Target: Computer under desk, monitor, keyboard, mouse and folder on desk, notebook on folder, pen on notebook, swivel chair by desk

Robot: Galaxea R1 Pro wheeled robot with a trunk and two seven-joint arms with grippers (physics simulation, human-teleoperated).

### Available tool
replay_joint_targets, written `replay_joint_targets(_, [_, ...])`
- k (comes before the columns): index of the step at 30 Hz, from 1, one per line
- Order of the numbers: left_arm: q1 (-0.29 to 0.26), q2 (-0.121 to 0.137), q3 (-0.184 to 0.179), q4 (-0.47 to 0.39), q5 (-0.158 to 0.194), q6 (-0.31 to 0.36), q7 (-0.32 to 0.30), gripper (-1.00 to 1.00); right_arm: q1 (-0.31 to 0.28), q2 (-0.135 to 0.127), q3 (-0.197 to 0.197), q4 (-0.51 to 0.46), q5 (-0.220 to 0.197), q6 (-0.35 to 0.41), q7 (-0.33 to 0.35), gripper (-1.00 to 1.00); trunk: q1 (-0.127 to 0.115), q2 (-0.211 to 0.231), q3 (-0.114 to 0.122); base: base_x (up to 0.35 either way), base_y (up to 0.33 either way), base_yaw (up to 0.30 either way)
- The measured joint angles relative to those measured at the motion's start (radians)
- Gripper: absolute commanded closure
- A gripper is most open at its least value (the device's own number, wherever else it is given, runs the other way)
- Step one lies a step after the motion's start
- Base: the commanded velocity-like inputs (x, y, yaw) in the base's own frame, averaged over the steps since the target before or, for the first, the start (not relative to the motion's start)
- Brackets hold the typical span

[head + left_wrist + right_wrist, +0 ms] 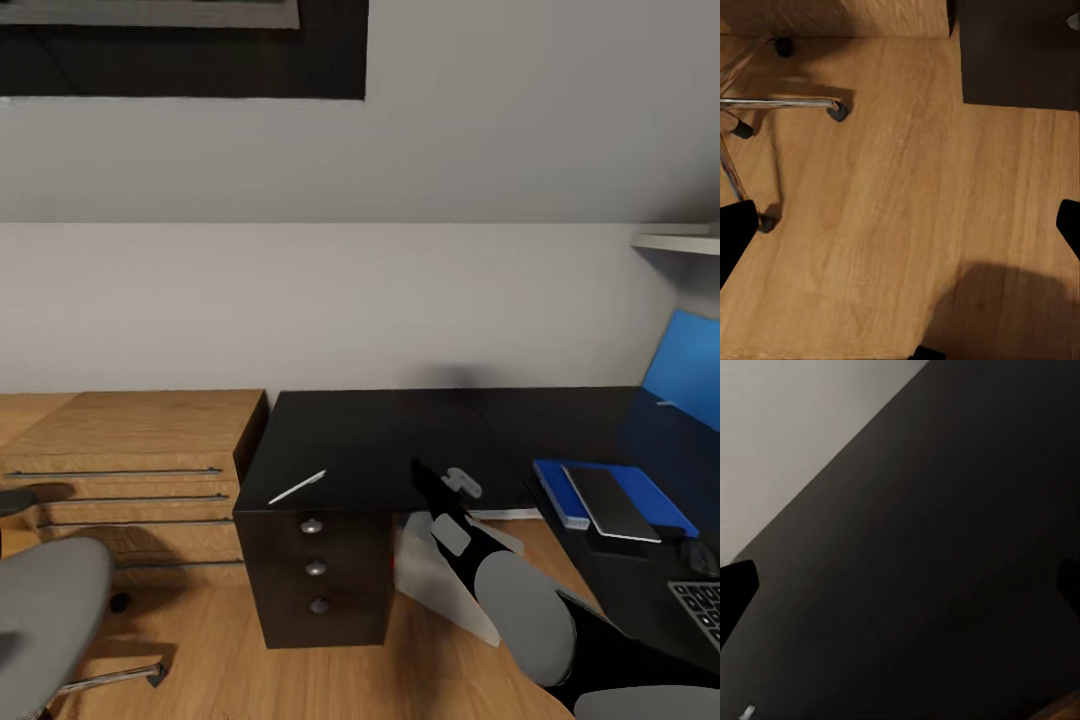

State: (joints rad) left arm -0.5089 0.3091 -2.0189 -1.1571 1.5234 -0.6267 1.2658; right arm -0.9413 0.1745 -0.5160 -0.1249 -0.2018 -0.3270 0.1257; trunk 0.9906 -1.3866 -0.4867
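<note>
- Your right arm reaches over the black desk (380, 440), its gripper (425, 480) hovering above the glossy tabletop near the front edge; in the right wrist view the two dark fingertips (736, 596) sit at opposite sides with bare tabletop between them, so the jaws are released and grasp nothing.
- The pen (297, 487) lies flat near the front left corner of the tabletop, above the drawer unit (316, 570) with its round silver knobs, and apart from your right gripper (a small pale bit (747, 712) in the right wrist view may be it, too small to tell).
- The blue folder (560, 490) rests on the right wing of the desk with the dark notebook (610, 503) stacked on it.
- Just beyond, toward you, sit the mouse (698, 556) and a corner of the keyboard (700, 605).
- The white computer (435, 575) stands on the floor under the desk, beside the drawer unit.
- The swivel chair (45, 620) is at your left, in front of the wooden drawer chest (130, 470).
- Your left gripper (900, 229) points down at the plank floor (900, 172) by the chair's chrome base (765, 105); its jaws are spread wide, grasping nothing.
</note>
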Motion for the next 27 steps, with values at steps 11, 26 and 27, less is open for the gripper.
replay_joint_targets(11, [0.0,-0.013,0.0,0.113,0.126,0.004,-0.179,-1.0,0.0,0.0,0.0,0.0,0.0,0.001,0.0,-1.0,0.0,0.0,0.0,0.0,0.0,0.277])
replay_joint_targets(26, [0.0,-0.014,0.0,0.145,0.211,0.005,-0.283,-1.0,0.0,0.0,0.0,0.0,0.0,0.001,-0.001,-1.0,0.0,0.0,0.0,0.0,0.0,0.271])
replay_joint_targets(27, [0.0,-0.014,0.0,0.146,0.212,0.005,-0.284,-1.0,0.0,0.0,0.0,0.0,0.0,0.001,-0.001,-1.0,0.0,0.0,0.0,0.0,0.0,0.276])
